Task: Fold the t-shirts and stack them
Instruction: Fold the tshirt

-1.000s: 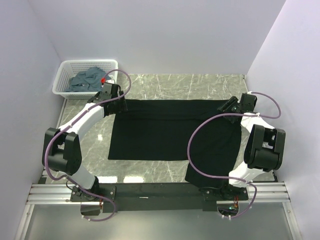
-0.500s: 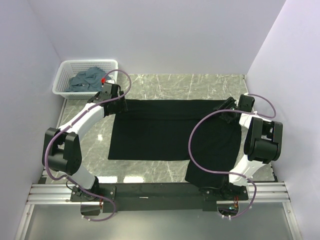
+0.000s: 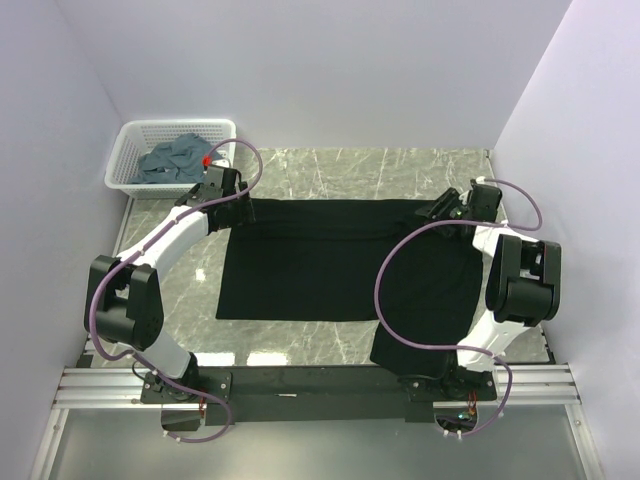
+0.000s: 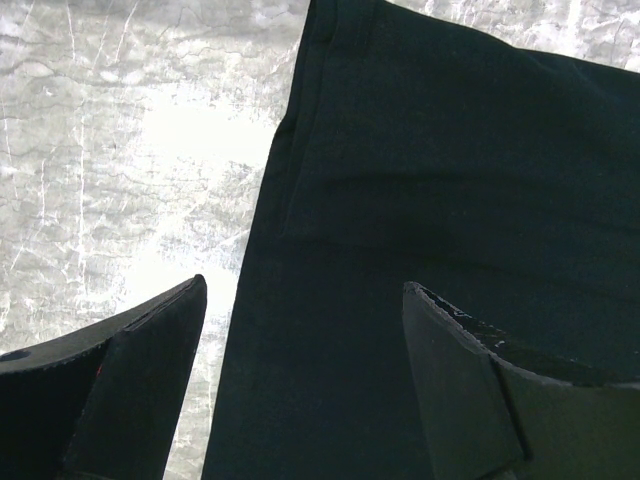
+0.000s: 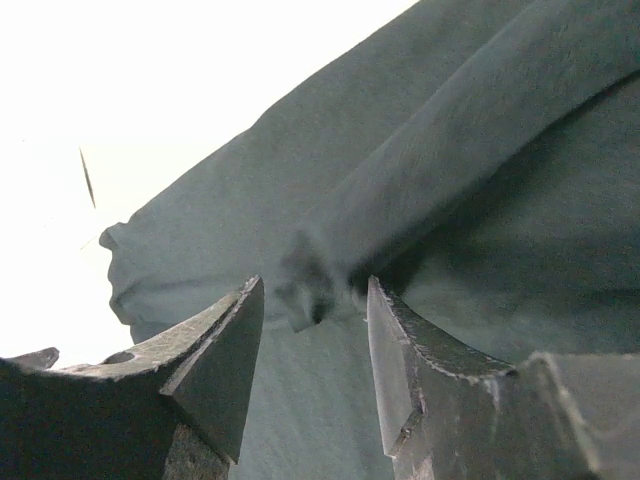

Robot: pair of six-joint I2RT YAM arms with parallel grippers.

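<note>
**Black t-shirt lies crosswise, jaws at its two far corners**

Top view: the black t-shirt (image 3: 330, 260) is spread flat on the marble surface (image 3: 380, 165). Its long axis runs from the left jaws across to the right jaws, and one flap reaches toward the near edge below the right jaws. The left jaws sit at the shirt's far left corner, the right jaws at its far right corner. Beyond the left jaws, in the far corner, a white basket (image 3: 128, 150) holds blue-grey t-shirts (image 3: 175, 160).

Left wrist view: the left jaws stand wide apart and hold nothing. One finger (image 4: 130, 390) is over bare surface (image 4: 120, 150), the other over cloth. The shirt's (image 4: 450, 180) side edge runs straight ahead between them.

Right wrist view: the right jaws are parted by a narrow gap. A puckered ridge of the shirt (image 5: 480, 250) sits between the fingers (image 5: 210, 370) and runs ahead and to the right. The ridge does not look clamped. Whether the tips touch it cannot be told.
</note>
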